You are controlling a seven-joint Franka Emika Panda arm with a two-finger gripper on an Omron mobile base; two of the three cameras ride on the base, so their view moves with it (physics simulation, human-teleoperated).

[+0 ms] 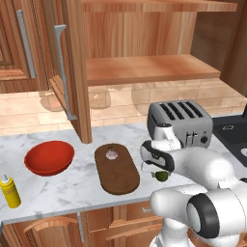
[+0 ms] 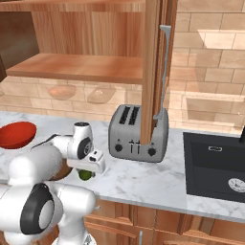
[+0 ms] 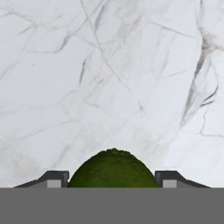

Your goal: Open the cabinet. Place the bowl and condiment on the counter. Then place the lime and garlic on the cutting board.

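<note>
With the lime clamped in the gripper, only its placing on the cutting board looks left to do.

Taking the cutting board (image 1: 116,168) as landmark: the cabinet (image 1: 144,43) above and behind it stands open, its two shelves bare; the bowl (image 1: 49,157) sits on the counter (image 1: 72,193) just left of the board, and the condiment (image 1: 9,191) stands further left, near the counter's front edge. The garlic (image 1: 112,154) already lies on the board, toward its far end. The gripper (image 1: 161,174) hangs just right of the board, its tips closed against either side of the lime (image 3: 113,168), which the hand view shows over bare marble, not over wood. Judging from this, four of the five steps are done; the lime must yet travel left onto the board and be let go.
</note>
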